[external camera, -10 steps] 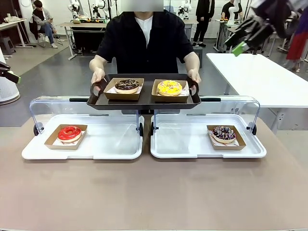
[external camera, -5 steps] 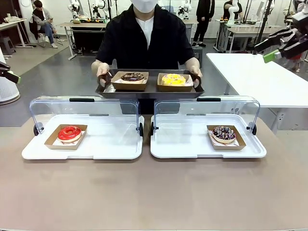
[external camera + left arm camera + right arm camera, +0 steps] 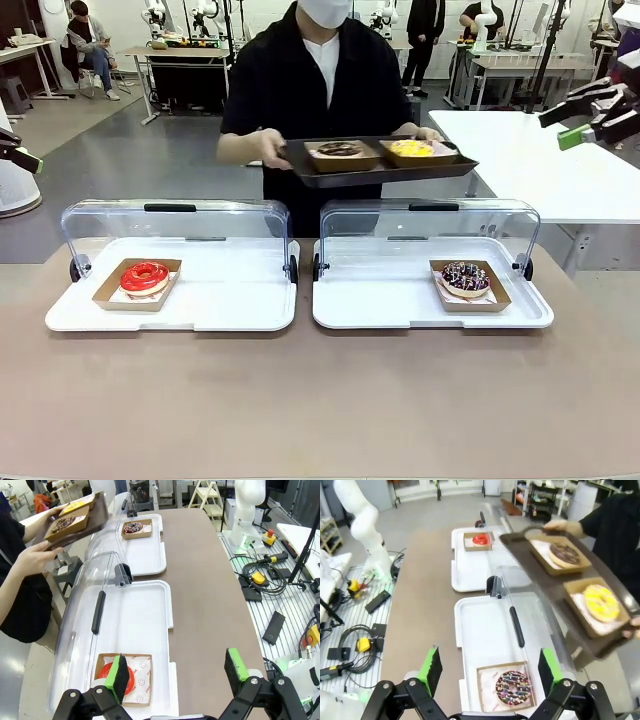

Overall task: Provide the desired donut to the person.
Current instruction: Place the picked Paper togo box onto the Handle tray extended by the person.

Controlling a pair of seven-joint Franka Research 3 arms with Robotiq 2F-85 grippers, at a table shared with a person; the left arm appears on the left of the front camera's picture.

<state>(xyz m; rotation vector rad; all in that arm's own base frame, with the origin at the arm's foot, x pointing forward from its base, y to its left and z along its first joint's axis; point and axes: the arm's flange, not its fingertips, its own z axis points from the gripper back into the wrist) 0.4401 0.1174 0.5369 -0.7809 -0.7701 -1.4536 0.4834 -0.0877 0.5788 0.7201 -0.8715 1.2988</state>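
The person [image 3: 310,80], in a black shirt, stands behind the table holding a dark brown tray [image 3: 330,176] with a chocolate donut [image 3: 340,149] and a yellow donut [image 3: 412,148] in paper boxes. A red donut [image 3: 145,277] sits boxed in the left white case, and a sprinkled chocolate donut [image 3: 466,278] sits in the right one. My left gripper [image 3: 18,150] hangs open at the far left edge; in its wrist view it [image 3: 177,669] is above the red donut [image 3: 134,676]. My right gripper [image 3: 570,122] is open, high at the right, above the sprinkled donut [image 3: 514,686].
Two white display trays [image 3: 220,300] [image 3: 380,300] with raised clear lids [image 3: 170,225] [image 3: 430,222] stand side by side across the table. A white table [image 3: 540,160] stands behind at the right. The brown tabletop [image 3: 320,400] in front of the trays is bare.
The person has straightened up, lifted the tray and swung it to the picture's right. My right gripper moved right and down from the top of the picture. My left gripper stayed put.
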